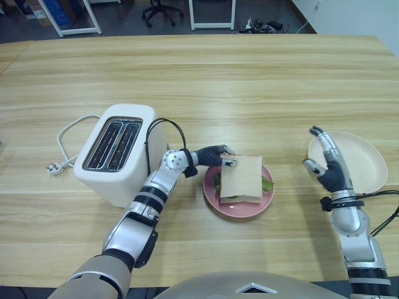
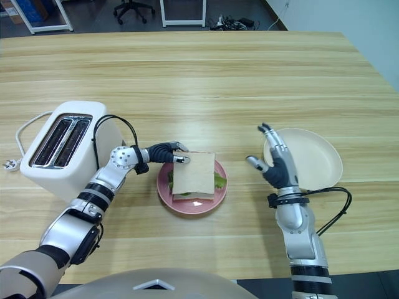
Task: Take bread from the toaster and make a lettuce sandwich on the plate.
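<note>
Table (image 1: 249, 81): a wide pale wooden top carrying everything here.
Toaster (image 1: 121, 184): white and upright on the robot's left, with two long dark slots facing up. Its white cord (image 1: 65, 138) loops out on the far-left side to a plug (image 1: 55, 167) lying on the wood.
Cream dish (image 1: 368, 163): sits on the right, well apart from the pink plate, and shows bare inside.
Pink plate (image 1: 240, 212): sits centre front, between toaster and cream dish, and it's holding the sandwich.
Bread slice (image 1: 244, 179): tan and square, lying flat on top of the stack on the pink plate and covering most of it.
Left hand (image 1: 211, 156): stretched across from the toaster side to the plate's left rim. Its fingers (image 1: 229, 163) are drawn narrow, closed on the bread slice's far-left corner.
Right hand (image 1: 333, 171): raised upright at the cream dish's left rim, fingers spread wide and holding nothing.
Lettuce (image 1: 267, 184): green leaf peeking out under the bread slice at its right edge, with a bit more showing on the left.
</note>
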`<state>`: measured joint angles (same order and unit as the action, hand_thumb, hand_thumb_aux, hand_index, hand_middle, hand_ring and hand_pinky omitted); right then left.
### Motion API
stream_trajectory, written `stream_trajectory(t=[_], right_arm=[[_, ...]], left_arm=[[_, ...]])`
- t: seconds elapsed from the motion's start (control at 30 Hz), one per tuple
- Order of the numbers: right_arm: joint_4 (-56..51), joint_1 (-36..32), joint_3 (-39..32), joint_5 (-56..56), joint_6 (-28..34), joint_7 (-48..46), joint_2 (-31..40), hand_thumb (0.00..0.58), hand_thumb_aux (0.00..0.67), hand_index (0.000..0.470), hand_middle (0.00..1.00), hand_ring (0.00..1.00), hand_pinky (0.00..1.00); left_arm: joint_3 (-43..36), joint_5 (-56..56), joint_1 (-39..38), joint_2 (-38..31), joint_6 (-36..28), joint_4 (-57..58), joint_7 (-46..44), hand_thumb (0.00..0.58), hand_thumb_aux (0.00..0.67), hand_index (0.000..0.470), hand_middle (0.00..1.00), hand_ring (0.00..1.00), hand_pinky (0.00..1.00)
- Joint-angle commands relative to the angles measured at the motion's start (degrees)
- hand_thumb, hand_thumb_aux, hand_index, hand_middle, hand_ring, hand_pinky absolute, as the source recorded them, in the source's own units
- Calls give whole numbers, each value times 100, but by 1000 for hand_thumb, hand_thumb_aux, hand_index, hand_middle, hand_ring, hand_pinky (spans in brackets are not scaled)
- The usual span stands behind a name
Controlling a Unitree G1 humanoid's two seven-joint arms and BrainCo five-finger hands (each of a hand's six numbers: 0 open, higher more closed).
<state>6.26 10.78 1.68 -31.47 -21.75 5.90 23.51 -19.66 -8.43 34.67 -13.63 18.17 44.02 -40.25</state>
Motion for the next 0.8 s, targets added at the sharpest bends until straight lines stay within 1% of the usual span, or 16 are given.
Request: stream_trajectory(t=[0.03, 0.1, 0.2, 0.37, 0.43, 0.57, 0.6, 0.67, 0.7, 0.8], right_arm=[[334, 125, -614, -1133, -457, 133, 295, 0, 0, 0, 0, 0, 0], [344, 68, -988, -1801, -599, 235, 405, 0, 0, 0, 0, 0, 0], [83, -114, -1450, -2604, -628, 430, 523, 0, 0, 0, 0, 0, 0], [-532, -392, -2059, -3429, -489, 571, 699, 0, 0, 0, 0, 0, 0], [-696, -427, -2295, -3657, -424, 436, 809, 0, 0, 0, 0, 0, 0], [-941, -385, -2736, -3795, -274, -205, 1056, 0, 0, 0, 0, 0, 0], [-967, -385, -2824, -3787, -229, -319, 1101, 0, 0, 0, 0, 0, 0], [-954, -384, -2950, -3754, -159, -448, 1169, 0, 0, 0, 0, 0, 0], [-935, -385, -2992, -3726, -126, -474, 1188, 0, 0, 0, 0, 0, 0], [-887, -406, -3080, -3629, -31, -482, 1210, 0, 0, 0, 0, 0, 0]], left_arm=[[-182, -365, 59, -14, 126, 475, 90, 580, 670, 470, 1000, 1000, 1000], [-209, -440, 88, -19, 216, 609, 132, 580, 670, 470, 1000, 1000, 1000], [-244, -483, 116, -17, 327, 767, 161, 580, 670, 470, 1000, 1000, 1000], [-291, -510, 131, -5, 419, 869, 191, 580, 670, 470, 1000, 1000, 1000], [-303, -518, 140, -6, 434, 870, 204, 580, 670, 470, 1000, 1000, 1000], [-307, -580, 143, -36, 474, 800, 289, 580, 670, 470, 1000, 1000, 1000], [-324, -647, 133, -60, 512, 743, 368, 580, 670, 470, 1000, 1000, 1000], [-411, -969, 100, -130, 682, 510, 860, 580, 659, 463, 1000, 1000, 1000], [-496, -1298, 80, -201, 792, 303, 1285, 0, 0, 0, 0, 0, 0], [-744, -2676, 6, -494, 759, -559, 3010, 0, 0, 0, 0, 0, 0]])
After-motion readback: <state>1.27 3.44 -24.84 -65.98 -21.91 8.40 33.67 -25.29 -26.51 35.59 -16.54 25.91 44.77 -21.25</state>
